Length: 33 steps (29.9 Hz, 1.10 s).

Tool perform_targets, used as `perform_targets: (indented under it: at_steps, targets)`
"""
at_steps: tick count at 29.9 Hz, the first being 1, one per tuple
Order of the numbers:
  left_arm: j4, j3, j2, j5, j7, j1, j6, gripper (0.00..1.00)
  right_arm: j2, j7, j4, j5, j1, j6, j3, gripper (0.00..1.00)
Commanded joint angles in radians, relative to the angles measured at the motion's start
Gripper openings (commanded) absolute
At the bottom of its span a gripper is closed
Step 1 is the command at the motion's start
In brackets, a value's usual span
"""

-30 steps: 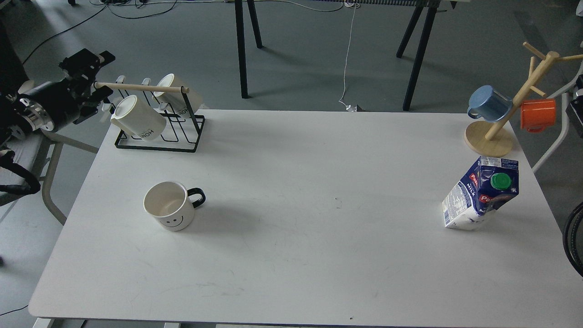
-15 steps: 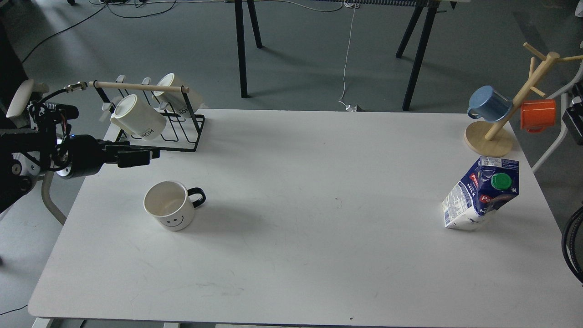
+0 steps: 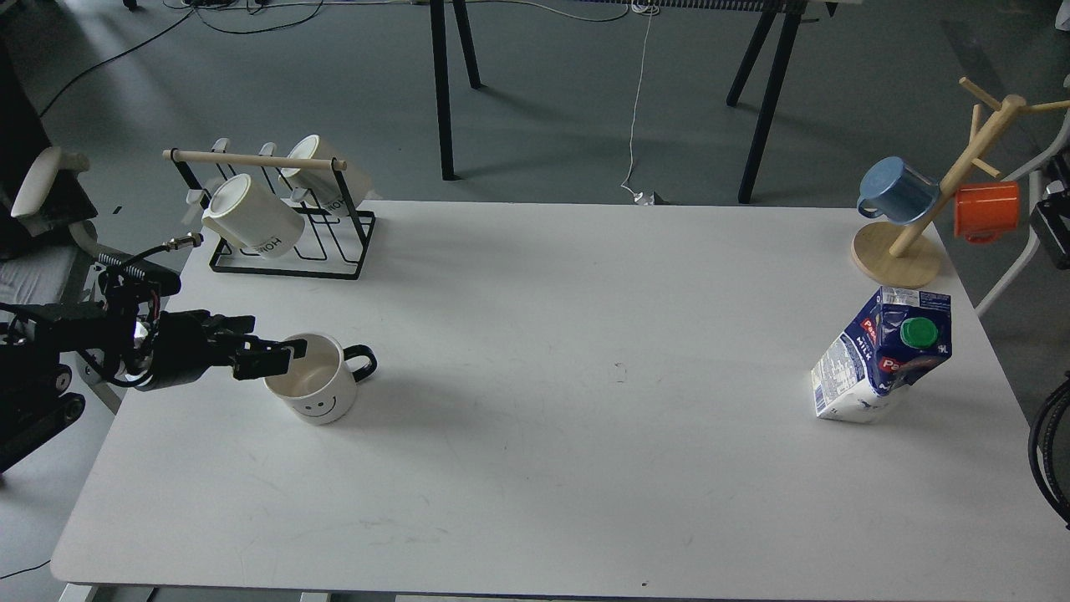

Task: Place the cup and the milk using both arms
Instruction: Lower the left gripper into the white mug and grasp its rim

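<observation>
table (image 3: 535, 468): was plain white, a few faint scuffs
cup (image 3: 322, 401): was cream-white with a black handle and a little black smiley face on the side
milk (image 3: 878, 359): was dark blue up top, white down low, red logo patches, green cap
rack (image 3: 284, 269): was black wire with a pale wood bar
rack mugs (image 3: 251, 221): were both cream, dark lettering on them
mug tree (image 3: 899, 255): was light natural wood
hanging mugs: one was blue (image 3: 896, 191), one was bright orange (image 3: 988, 211)
left gripper (image 3: 280, 358): was all black
floor (image 3: 568, 100): was dull grey-green
</observation>
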Motion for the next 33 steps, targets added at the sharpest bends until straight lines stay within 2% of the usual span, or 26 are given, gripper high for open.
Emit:
perform_targets:
  at_steps: [1, 13, 16, 18, 19, 22, 25, 27, 30, 33]
  targets:
    - [0.015, 0.002, -0.022, 0.000, 0.000, 0.004, 0.001, 0.99, -0.001, 0.000, 0.001, 0.000, 0.000, 0.000, 0.002, 0.98]
    - [0.075, 0.002, -0.058, 0.000, 0.000, 0.016, 0.007, 0.89, -0.001, 0.000, 0.001, 0.000, -0.015, 0.000, 0.006, 0.98]
    - [0.082, 0.003, -0.076, 0.001, 0.000, 0.022, 0.050, 0.84, -0.001, 0.000, 0.001, 0.000, -0.018, 0.000, 0.009, 0.98]
    - [0.091, 0.003, -0.079, 0.005, 0.000, 0.024, 0.076, 0.77, -0.001, 0.000, -0.001, 0.000, -0.018, 0.000, 0.011, 0.98]
    - [0.093, 0.003, -0.079, 0.014, 0.000, 0.030, 0.086, 0.71, -0.001, 0.000, -0.001, 0.000, -0.020, 0.000, 0.011, 0.98]
    - [0.095, 0.003, -0.082, 0.047, 0.000, 0.035, 0.107, 0.39, -0.001, 0.000, -0.001, 0.000, -0.020, 0.000, 0.011, 0.98]
    - [0.095, 0.003, -0.081, 0.063, 0.000, 0.035, 0.119, 0.22, -0.001, 0.000, 0.001, 0.000, -0.020, 0.000, 0.011, 0.98]
    - [0.095, 0.002, -0.082, 0.063, 0.000, 0.035, 0.124, 0.04, -0.001, 0.000, -0.001, 0.000, -0.020, 0.000, 0.011, 0.98]
    - [0.095, 0.002, -0.096, 0.060, 0.000, 0.036, 0.177, 0.03, -0.001, 0.000, -0.001, 0.000, -0.021, 0.000, 0.009, 0.98]
    - [0.092, 0.002, -0.090, 0.060, 0.000, 0.035, 0.188, 0.00, -0.001, 0.000, -0.001, 0.000, -0.021, 0.000, 0.008, 0.98]
